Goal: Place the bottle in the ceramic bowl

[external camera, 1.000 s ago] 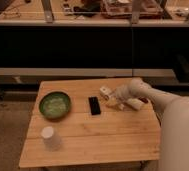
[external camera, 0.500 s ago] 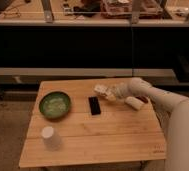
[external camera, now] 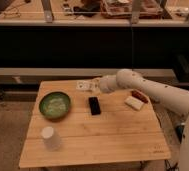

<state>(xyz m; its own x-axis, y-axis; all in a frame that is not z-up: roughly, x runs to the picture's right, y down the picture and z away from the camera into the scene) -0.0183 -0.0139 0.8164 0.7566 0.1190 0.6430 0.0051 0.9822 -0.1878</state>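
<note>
The small white bottle [external camera: 83, 85] with a pale label hangs over the far edge of the wooden table [external camera: 113, 140], at the tip of my gripper [external camera: 92, 86], which is shut on it. My white arm reaches in from the right. The ceramic bowl [external camera: 54, 105], dark green with a lighter speckled inside, sits on the table's left side, to the left of the gripper and nearer the camera. Nothing lies in the bowl.
A flat black object [external camera: 94, 105] lies mid-table just right of the bowl. A white cup [external camera: 49, 138] stands upside down near the front left corner. A flat white block [external camera: 134, 103] and a reddish-brown item [external camera: 139, 95] lie under my forearm at the right.
The gripper closed on the bottle, then carried it left and slightly toward the far edge, closer to the bowl. The bowl, cup and black object stayed put.
</note>
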